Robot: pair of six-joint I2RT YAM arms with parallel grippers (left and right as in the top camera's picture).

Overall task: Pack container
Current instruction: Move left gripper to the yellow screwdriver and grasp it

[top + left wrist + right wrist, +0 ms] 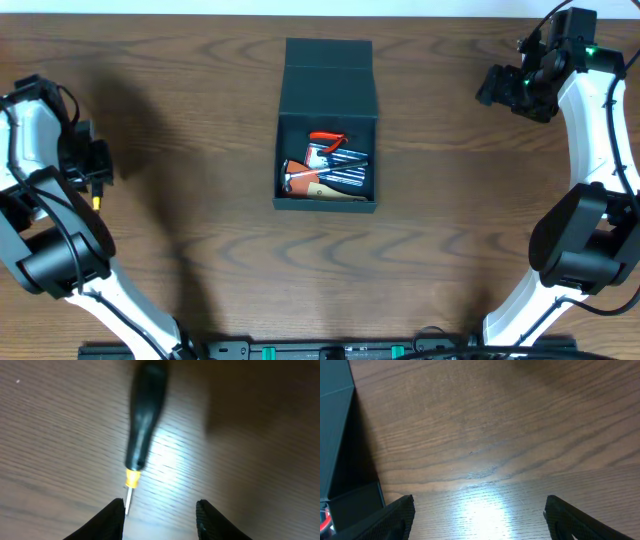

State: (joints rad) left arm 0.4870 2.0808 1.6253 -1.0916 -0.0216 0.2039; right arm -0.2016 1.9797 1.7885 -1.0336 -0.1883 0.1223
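Left tool (159,506) spread, slim matte-black screwdriver (143,425) (yellow collar)

Dark teal-black container (328,75), a square box, sits open mid-way across a brown wooden table (200,120), lid flap folded back, hand tools (330,172) piled inside, some red-handled. White left arm (30,130) and right arm (590,130) flank it, well apart
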